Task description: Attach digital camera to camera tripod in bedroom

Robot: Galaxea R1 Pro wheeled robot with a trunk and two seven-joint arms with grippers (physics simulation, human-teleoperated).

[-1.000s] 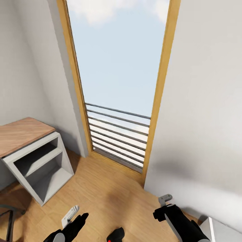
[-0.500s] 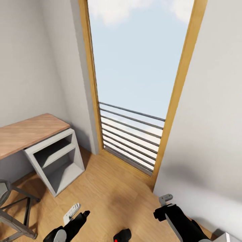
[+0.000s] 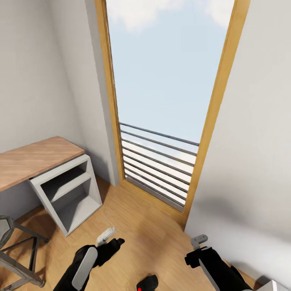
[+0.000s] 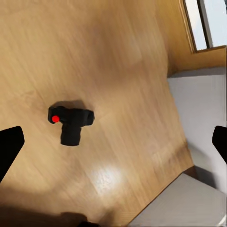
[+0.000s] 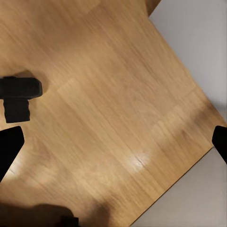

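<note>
Digital camera [image 4: 70,124] lies on the wood plank floor [image 4: 118,61], left of centre in the left wrist view, its red button [image 4: 56,119] showing and its short lens barrel pointing toward the lower edge of that frame. The head view catches only its top, cut off by the bottom edge just right of centre [image 3: 146,283]. The right wrist view has it at the left edge [image 5: 19,97], partly cropped.

Nothing touches it. The left gripper [image 3: 108,240] hangs over the floor at lower left of the head view, and its fingers [image 4: 9,149] sit far apart at the two side edges of the wrist frame, holding nothing. The right gripper [image 3: 198,246], at lower right, is spread just as wide, its fingers [image 5: 9,146] also bare.

Beyond them a tall wood-framed window [image 3: 220,81] with grey railing bars fills the upper middle. A wooden tabletop [image 3: 32,159] over grey shelves stands at left, with a grey stool [image 3: 12,250] cut off in the lower left corner.
</note>
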